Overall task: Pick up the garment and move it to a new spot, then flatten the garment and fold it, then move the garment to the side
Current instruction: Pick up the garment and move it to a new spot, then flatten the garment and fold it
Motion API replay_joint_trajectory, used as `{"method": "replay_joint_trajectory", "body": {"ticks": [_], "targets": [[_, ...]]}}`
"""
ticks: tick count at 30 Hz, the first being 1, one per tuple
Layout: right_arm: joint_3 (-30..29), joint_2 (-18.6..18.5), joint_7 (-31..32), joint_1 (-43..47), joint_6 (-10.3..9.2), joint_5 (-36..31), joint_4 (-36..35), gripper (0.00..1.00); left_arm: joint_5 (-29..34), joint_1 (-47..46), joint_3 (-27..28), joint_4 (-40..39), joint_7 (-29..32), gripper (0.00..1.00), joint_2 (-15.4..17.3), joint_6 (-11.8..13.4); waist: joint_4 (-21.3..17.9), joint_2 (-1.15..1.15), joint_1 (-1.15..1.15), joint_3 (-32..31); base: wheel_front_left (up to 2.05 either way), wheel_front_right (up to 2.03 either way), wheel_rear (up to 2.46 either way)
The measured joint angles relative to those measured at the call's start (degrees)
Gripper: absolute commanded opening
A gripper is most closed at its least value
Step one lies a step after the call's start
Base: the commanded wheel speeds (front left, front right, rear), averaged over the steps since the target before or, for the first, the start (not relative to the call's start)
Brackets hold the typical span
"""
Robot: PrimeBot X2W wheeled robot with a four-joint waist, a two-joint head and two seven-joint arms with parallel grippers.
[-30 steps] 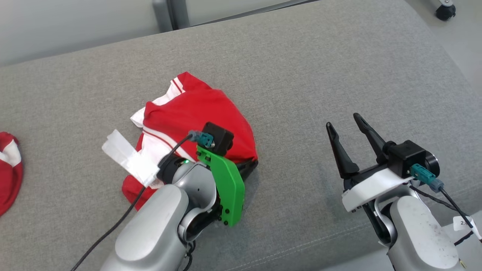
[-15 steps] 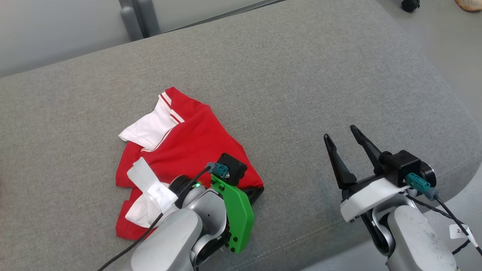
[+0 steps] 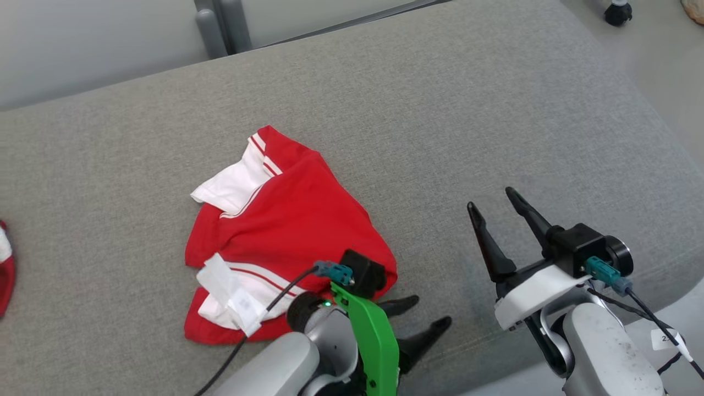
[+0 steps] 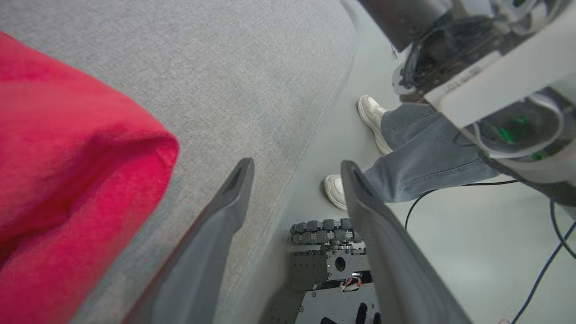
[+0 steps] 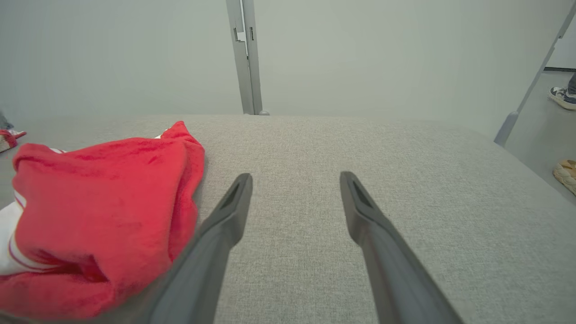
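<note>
The garment (image 3: pixel 286 231) is red with white trim and lies crumpled on the grey cushion (image 3: pixel 440 121), left of centre. My left gripper (image 3: pixel 432 311) is open just off the garment's near right corner, its fingers pointing right, with nothing between them. In the left wrist view the garment (image 4: pixel 67 157) lies left of the open gripper (image 4: pixel 297 165), apart from it. My right gripper (image 3: pixel 489 199) stands open and empty over bare cushion to the right. The right wrist view has the garment (image 5: pixel 103 202) left of the gripper (image 5: pixel 295 176).
Another red and white cloth (image 3: pixel 4 269) pokes in at the left edge. The cushion's front edge (image 3: pixel 484 352) runs just below both grippers. A person's legs in jeans and white shoes (image 4: pixel 373 117) stand on the floor beyond that edge. A grey post (image 3: pixel 212 27) rises behind the cushion.
My left gripper has opened, let go of the garment and drawn back toward the front right. The garment now lies loose on the cushion. The head camera has shifted between frames.
</note>
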Motion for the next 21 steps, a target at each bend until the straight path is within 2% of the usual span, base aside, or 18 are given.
{"method": "replay_joint_trajectory", "body": {"ticks": [2,6,10,13,17,21], "targets": [[0.6,0.0,0.0,0.0,0.0,-0.9,0.0,1.0,-3.4,1.4,-1.8,-2.9,0.0,1.0,-0.2,0.0,0.8,0.0,0.0,-0.2,0.0,0.0,0.0],[2.2,0.1,0.0,-0.3,0.0,-2.7,-0.5,1.0,-3.1,0.7,-1.0,-5.8,-1.8,1.0,-0.1,0.1,2.9,0.0,0.0,-0.6,0.0,0.0,0.0],[5.5,0.1,0.0,-1.6,0.0,-4.2,-0.7,1.0,4.2,-2.3,4.0,-4.3,-5.1,1.0,-0.1,4.5,5.4,0.0,0.0,-1.3,0.0,0.0,0.0],[10.8,0.0,0.0,-2.9,0.01,-5.3,-0.3,1.0,6.4,-2.5,6.6,-3.8,-7.1,1.0,0.9,7.2,7.5,0.0,0.0,-1.9,0.0,0.0,0.0],[22.5,-0.4,0.7,-4.7,0.08,-6.5,2.0,1.0,9.0,1.2,8.8,-3.5,-9.9,1.0,5.6,11.9,11.2,0.0,0.0,-3.3,0.0,0.0,0.0],[29.9,-0.6,2.8,-6.7,0.08,-6.5,4.7,1.0,9.4,6.3,10.6,-3.4,-11.8,1.0,7.6,13.2,14.3,0.0,0.0,-4.6,0.0,0.0,0.0]]}}
